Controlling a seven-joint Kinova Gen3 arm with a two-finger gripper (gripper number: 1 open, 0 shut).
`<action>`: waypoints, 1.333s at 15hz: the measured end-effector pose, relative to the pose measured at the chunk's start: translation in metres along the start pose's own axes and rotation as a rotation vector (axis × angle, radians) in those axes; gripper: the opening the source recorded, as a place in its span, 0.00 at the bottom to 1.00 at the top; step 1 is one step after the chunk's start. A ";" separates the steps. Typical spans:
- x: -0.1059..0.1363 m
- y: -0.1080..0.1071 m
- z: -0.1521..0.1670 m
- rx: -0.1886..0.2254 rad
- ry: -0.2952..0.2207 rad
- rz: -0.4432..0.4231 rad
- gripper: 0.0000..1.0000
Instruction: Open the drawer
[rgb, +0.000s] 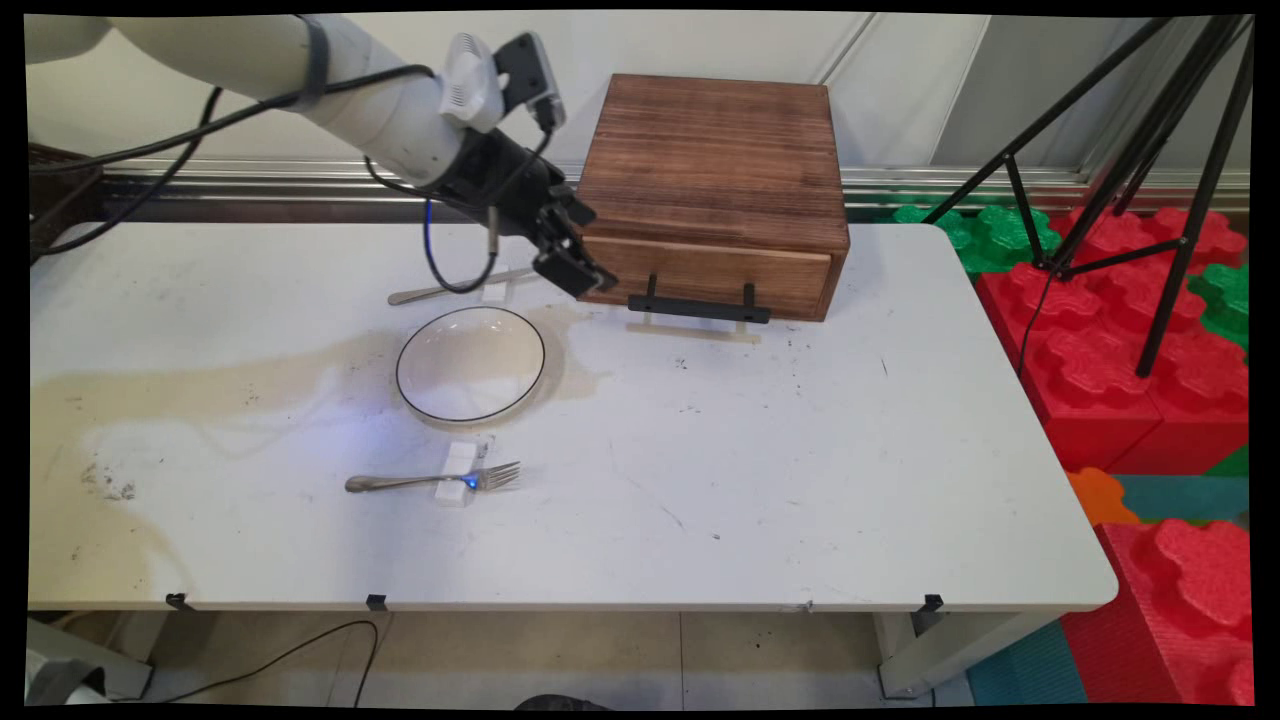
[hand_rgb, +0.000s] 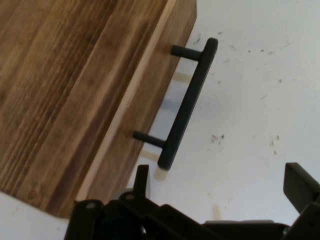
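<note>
Black end effector (rgb: 572, 262) hanging just off the left front corner of the wooden drawer box (rgb: 715, 175), fingers standing apart with nothing between them, as seen in the hand view where one finger (hand_rgb: 141, 181) is rising near the handle's end and the other is sitting far out to the side. Hovering low over the bench (rgb: 800, 480), tilted down toward the drawer front (rgb: 710, 275). Pointing at the black bar handle (hand_rgb: 189, 105), held out from the drawer on two short posts, likely leaving room for fingers to slip behind it. Drawer looking closed, its face sitting flush with the box.

Lying just behind the end effector, a knife (rgb: 450, 290), its shaft propped on a small white block, probably keeping it raised off the surface. Sitting nearer the camera, a white plate (rgb: 470, 363) with a dark rim, empty, resting in the arm's tan shadow. Lying further forward, a fork (rgb: 430, 481), likewise propped on a white block (rgb: 458, 470), tines pointing right. Standing off the bench's right side, a black tripod (rgb: 1150, 150) over red and green foam blocks (rgb: 1100, 350).
</note>
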 end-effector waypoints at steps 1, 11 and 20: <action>0.004 0.002 0.004 0.001 0.000 0.001 1.00; 0.042 0.012 0.056 0.024 -0.034 -0.015 1.00; 0.063 0.014 0.114 0.011 -0.070 0.005 1.00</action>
